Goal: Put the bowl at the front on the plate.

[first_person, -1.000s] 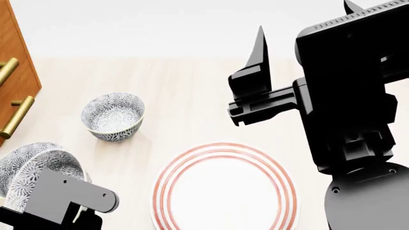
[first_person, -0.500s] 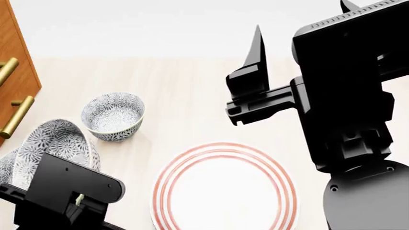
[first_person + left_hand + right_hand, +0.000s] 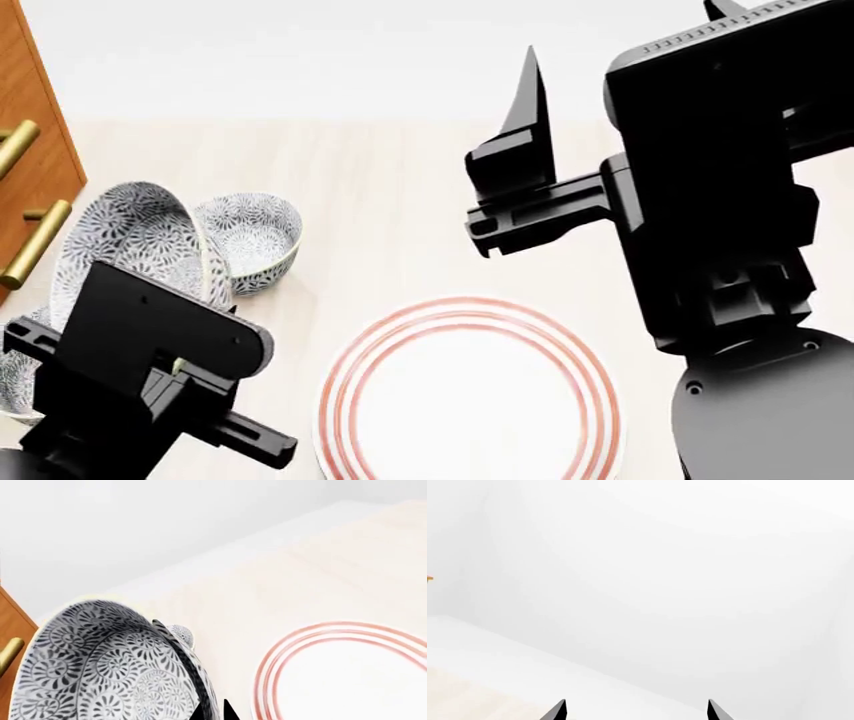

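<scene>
My left gripper is shut on the rim of the blue-grey patterned bowl. The bowl hangs tilted on its side above the table, left of the plate. It fills the near side of the left wrist view, where the bowl has one black finger on each side of its wall. The white plate with red rings lies flat at the front centre, and its rim lies to the right of the bowl in the left wrist view. My right gripper is open and empty, raised high above the plate's far right.
A second matching bowl stands upright on the table just behind the held one. Part of a third bowl shows at the left edge. A wooden cabinet with brass handles stands at the far left.
The left gripper has lifted the bowl up and away from me, tilting it on edge, so it now overlaps the second bowl. The right arm drifted slightly left.
</scene>
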